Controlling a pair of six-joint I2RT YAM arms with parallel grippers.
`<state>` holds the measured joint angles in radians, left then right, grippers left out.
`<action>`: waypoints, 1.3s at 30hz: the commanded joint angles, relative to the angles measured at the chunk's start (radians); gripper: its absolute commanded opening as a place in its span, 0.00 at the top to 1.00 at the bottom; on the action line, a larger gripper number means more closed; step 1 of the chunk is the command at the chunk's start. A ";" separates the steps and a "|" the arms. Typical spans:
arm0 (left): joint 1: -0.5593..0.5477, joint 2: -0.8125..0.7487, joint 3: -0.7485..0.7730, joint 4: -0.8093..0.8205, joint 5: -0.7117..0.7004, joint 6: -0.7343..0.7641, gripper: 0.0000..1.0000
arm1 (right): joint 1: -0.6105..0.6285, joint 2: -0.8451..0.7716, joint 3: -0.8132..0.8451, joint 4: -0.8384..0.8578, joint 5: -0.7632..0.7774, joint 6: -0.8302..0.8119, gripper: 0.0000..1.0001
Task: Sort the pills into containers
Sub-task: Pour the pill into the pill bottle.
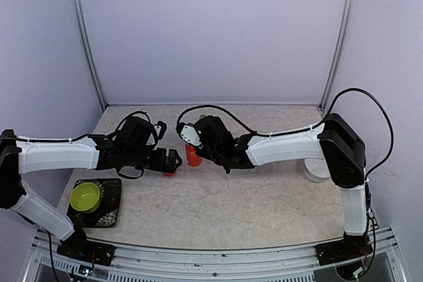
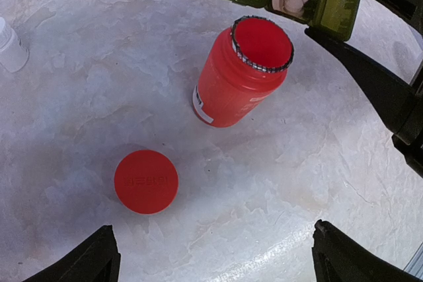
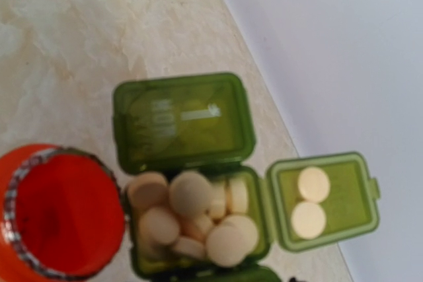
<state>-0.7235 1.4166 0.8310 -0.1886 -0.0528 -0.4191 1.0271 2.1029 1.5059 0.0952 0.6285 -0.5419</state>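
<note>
Your right gripper [image 1: 190, 138] hangs over the middle of the table. Its black fingers [image 2: 370, 77] sit on either side of one end of the green pill box [image 3: 182, 123] and appear to clamp it, holding it just beside the rim of the open red bottle [image 2: 241, 80]. You cannot see the contact itself, because the right wrist view cuts off at the box's lower edge. One cell of the box stands open with its lid flipped back and is heaped with whitish pills [image 3: 192, 219]. Two more lie in the shallow green part hinged to its side, and you cannot tell whether that part is a lid or another cell. The bottle stands upright near the table's middle, and its red cap [image 2: 145, 181] lies flat on the table close by, apart from it. Your left gripper [image 2: 213, 229] hovers above the cap, spread wide and holding nothing. A small white bottle [image 2: 10, 44] stands well apart from the red one. A lime-green bowl [image 1: 84, 196] sits on a black tray [image 1: 112, 212] at the near left corner, and a white bowl [image 1: 316, 171] sits by the right edge, half hidden by your right arm.
</note>
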 commanded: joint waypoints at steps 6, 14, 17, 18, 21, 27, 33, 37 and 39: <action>0.001 -0.009 -0.004 0.015 0.000 -0.003 0.01 | 0.013 -0.001 -0.004 0.014 0.012 -0.005 0.78; 0.001 -0.012 -0.008 0.018 0.000 -0.005 0.01 | 0.016 0.024 0.012 -0.013 0.013 -0.009 0.78; 0.001 -0.014 -0.009 0.020 0.000 -0.004 0.01 | 0.017 0.036 0.018 -0.023 0.016 -0.017 0.78; 0.001 -0.014 -0.010 0.020 0.000 -0.006 0.01 | 0.019 0.039 0.018 -0.024 0.019 -0.019 0.78; 0.001 -0.014 -0.013 0.020 0.000 -0.006 0.01 | 0.022 0.039 0.013 -0.017 0.025 -0.019 0.79; 0.001 -0.015 -0.015 0.023 -0.001 -0.007 0.01 | 0.022 0.013 0.003 0.015 0.036 -0.027 0.79; 0.001 -0.016 -0.017 0.026 0.002 -0.010 0.01 | 0.025 0.001 -0.007 0.050 0.057 -0.055 0.79; 0.001 -0.016 -0.020 0.026 0.002 -0.009 0.01 | 0.027 -0.016 -0.016 0.086 0.071 -0.065 0.79; 0.001 -0.016 -0.020 0.028 0.003 -0.009 0.01 | 0.027 -0.025 -0.020 0.100 0.071 -0.071 0.80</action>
<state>-0.7235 1.4166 0.8242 -0.1844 -0.0525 -0.4198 1.0405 2.1204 1.5017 0.1272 0.6724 -0.5949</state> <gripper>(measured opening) 0.988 0.414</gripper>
